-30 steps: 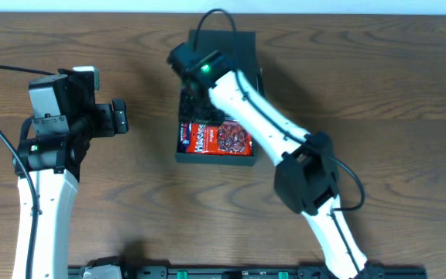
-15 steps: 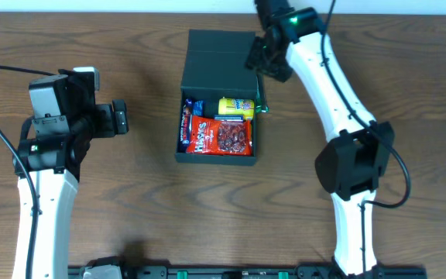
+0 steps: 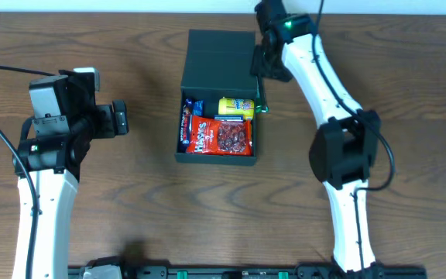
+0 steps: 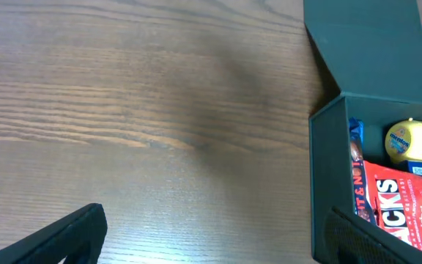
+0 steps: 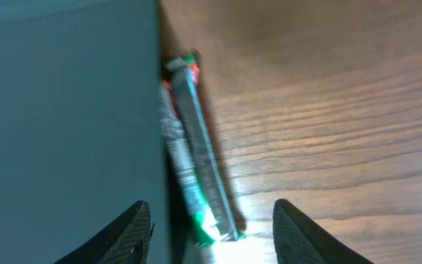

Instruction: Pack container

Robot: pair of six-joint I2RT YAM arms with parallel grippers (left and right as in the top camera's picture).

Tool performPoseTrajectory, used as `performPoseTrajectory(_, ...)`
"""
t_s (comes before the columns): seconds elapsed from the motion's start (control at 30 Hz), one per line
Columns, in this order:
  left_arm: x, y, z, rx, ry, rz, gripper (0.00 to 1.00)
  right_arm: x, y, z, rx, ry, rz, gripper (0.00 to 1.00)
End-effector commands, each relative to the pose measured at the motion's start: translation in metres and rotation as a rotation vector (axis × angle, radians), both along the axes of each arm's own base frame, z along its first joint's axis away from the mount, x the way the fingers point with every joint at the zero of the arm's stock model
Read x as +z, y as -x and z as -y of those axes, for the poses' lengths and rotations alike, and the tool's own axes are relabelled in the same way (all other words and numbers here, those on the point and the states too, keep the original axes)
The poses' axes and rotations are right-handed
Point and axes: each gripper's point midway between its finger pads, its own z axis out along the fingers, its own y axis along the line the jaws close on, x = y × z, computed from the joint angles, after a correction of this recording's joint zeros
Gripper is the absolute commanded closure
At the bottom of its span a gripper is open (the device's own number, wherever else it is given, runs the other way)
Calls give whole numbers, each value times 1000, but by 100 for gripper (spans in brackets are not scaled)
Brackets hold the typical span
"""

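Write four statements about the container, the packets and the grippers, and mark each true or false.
1. The lid of the container is shut. False: it lies open, with packets showing inside.
2. A red packet lies inside the container. True.
3. The left gripper holds the yellow packet. False: it is open and empty, apart from the container; the yellow packet lies inside.
4. A green-edged packet lies on the table outside the container, by its side wall, in front of the open right gripper. True.
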Motion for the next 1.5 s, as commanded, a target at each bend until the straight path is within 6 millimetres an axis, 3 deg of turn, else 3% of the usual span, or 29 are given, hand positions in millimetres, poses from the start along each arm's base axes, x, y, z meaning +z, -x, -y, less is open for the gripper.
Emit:
performPoseTrajectory(0.0, 14, -3, -3, 25, 2, 34, 5, -17, 6, -5, 33, 24, -39, 47)
performPoseTrajectory(0.3, 14, -3, -3, 25, 2, 34, 5, -37, 14, -20, 107, 19, -85, 46)
performPoseTrajectory(0.7, 14, -3, -3, 25, 2, 34, 5, -38, 13, -30, 247, 3, -76, 39)
performPoseTrajectory(0.87, 14, -3, -3, 25, 2, 33, 5, -39, 15, -26, 244, 16, -90, 38)
performPoseTrajectory(0.97, 14, -3, -3, 25, 1, 32, 5, -39, 18, -12, 222, 74, -104, 39)
performPoseTrajectory(1.1, 14, -3, -4, 25, 1, 32, 5, -40, 19, -3, 207, 80, -119, 49)
performPoseTrajectory(1.3, 14, -3, -4, 25, 1, 33, 5, -19, 10, -11, 203, -32, -70, 48)
performPoseTrajectory(1.47, 14, -3, -3, 25, 1, 32, 5, 16, -3, 6, 162, -54, 14, 41)
